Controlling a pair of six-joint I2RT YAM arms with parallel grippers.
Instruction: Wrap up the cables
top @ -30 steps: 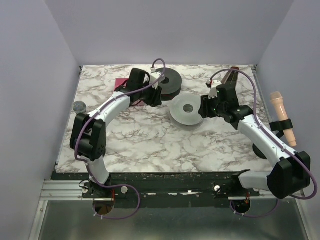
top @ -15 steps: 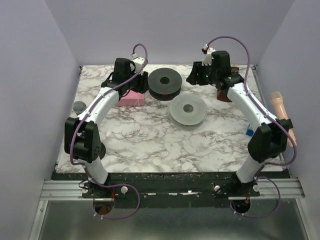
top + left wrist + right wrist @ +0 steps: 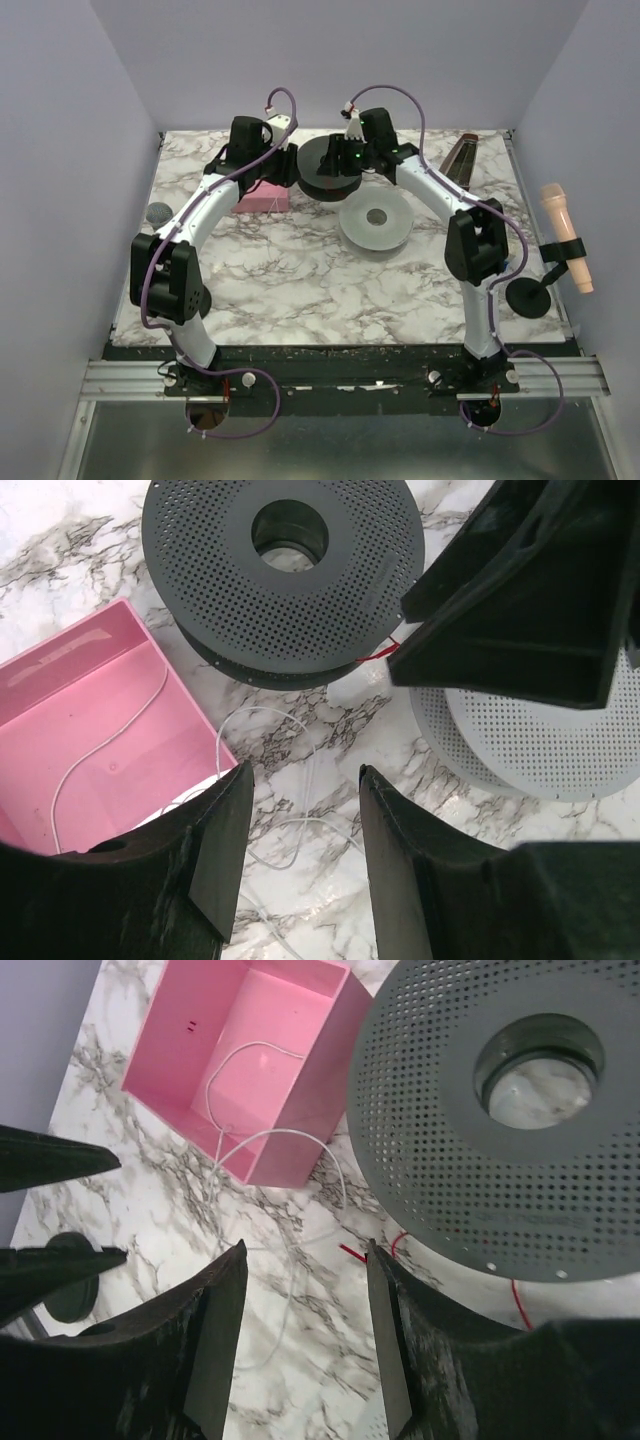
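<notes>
The white cable lies in the pink box and on the table; left gripper, right gripper gape empty.

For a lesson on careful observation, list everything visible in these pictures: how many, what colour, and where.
table: one, white marble pattern, under everything
dark spool: one, dark grey, perforated, far middle
light spool: one, pale grey, just nearer than the dark spool
pink box: one, pink, open, left of the dark spool
white wire: one, white, from the box onto the table
red cable: a few thin bits, red, by the dark spool's edge
small disc: one, dark, left edge
brown object: one, far right
round base: one, black, right edge
microphone-shaped thing: one, peach, right wall
left gripper: open, empty
right gripper: open, empty
</notes>
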